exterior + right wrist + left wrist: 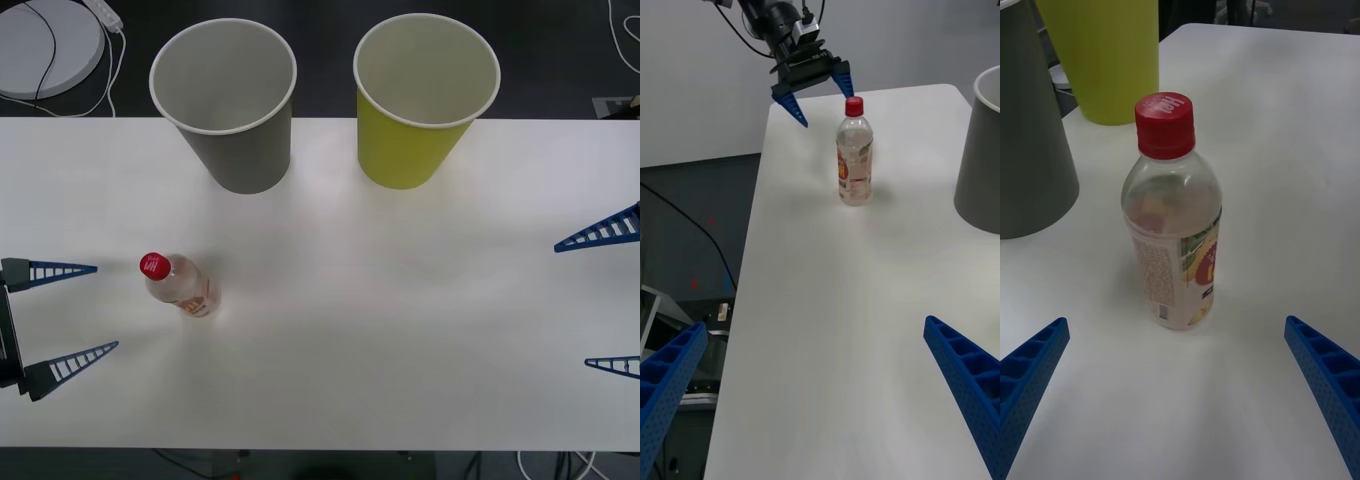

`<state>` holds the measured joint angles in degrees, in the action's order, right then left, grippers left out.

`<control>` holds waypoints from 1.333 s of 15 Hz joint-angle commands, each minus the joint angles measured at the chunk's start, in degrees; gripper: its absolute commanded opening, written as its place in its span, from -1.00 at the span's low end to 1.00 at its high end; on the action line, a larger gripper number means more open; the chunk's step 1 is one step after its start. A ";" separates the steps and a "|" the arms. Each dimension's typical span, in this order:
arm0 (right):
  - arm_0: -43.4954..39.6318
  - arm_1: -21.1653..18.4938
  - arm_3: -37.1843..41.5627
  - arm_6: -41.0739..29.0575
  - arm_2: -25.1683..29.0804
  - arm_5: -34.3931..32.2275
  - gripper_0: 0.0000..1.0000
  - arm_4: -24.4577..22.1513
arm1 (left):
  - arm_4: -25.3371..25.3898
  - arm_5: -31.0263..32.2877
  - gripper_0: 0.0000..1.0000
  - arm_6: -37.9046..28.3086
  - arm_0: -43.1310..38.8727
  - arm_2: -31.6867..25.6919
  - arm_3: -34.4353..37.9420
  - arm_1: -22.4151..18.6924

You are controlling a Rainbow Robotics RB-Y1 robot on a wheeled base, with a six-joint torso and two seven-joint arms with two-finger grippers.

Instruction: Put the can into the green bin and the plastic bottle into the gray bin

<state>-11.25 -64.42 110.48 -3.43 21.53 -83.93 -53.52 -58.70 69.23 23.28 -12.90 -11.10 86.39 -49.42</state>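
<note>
Ribbed blue left tool (pixel 107 308) beside clear plastic bottle (pixel 180 285)

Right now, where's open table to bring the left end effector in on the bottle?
Bare table lies between the open left end effector and the plastic bottle, and across the wide middle toward the open right end effector. It is tighter behind the bottle, where the gray bin and green bin stand.

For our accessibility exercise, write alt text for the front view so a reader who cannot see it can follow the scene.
A bottle with a red cap stands upright on a white table, just ahead of the open left tool. Behind it stand the gray bin and, to its right, the green bin. The open right tool waits at the table's right edge.
</note>
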 commanded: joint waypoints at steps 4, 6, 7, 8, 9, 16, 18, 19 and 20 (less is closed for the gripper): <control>0.00 0.00 0.00 0.00 0.00 0.00 1.00 -0.01 | -0.18 -2.08 1.00 0.45 2.18 3.19 0.01 1.87; 0.00 0.00 0.00 0.00 0.00 0.00 1.00 -0.01 | -0.18 -2.87 1.00 0.45 2.80 3.71 0.01 2.57; 0.00 0.00 0.00 0.00 0.00 0.00 1.00 -0.01 | -0.27 -3.22 1.00 0.45 3.23 4.07 0.01 3.19; 0.00 0.00 0.00 0.00 0.00 0.00 1.00 -0.01 | -0.27 -3.57 1.00 0.45 3.67 4.86 0.01 3.81; 0.00 0.00 0.00 0.00 0.00 0.00 1.00 -0.01 | -0.27 -4.10 1.00 0.45 4.11 5.47 0.01 4.33; 0.00 0.00 0.00 0.00 0.00 0.00 1.00 -0.01 | -2.47 -6.39 1.00 -0.25 7.45 7.76 0.01 7.94; 0.00 0.00 0.00 0.00 0.00 0.00 1.00 -0.01 | -2.56 -7.27 1.00 -0.78 8.07 9.08 0.01 8.46; 0.00 0.00 0.00 0.00 0.00 0.00 1.00 -0.01 | -2.56 -7.79 1.00 -0.78 8.16 9.52 -0.08 8.73; 0.00 0.00 0.00 0.00 0.00 0.00 1.00 -0.01 | -2.64 -8.23 1.00 -0.86 8.33 9.69 0.01 9.08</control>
<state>-11.25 -64.42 110.48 -3.43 21.53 -83.93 -53.52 -61.29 61.33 22.49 -4.70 -1.57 86.34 -40.59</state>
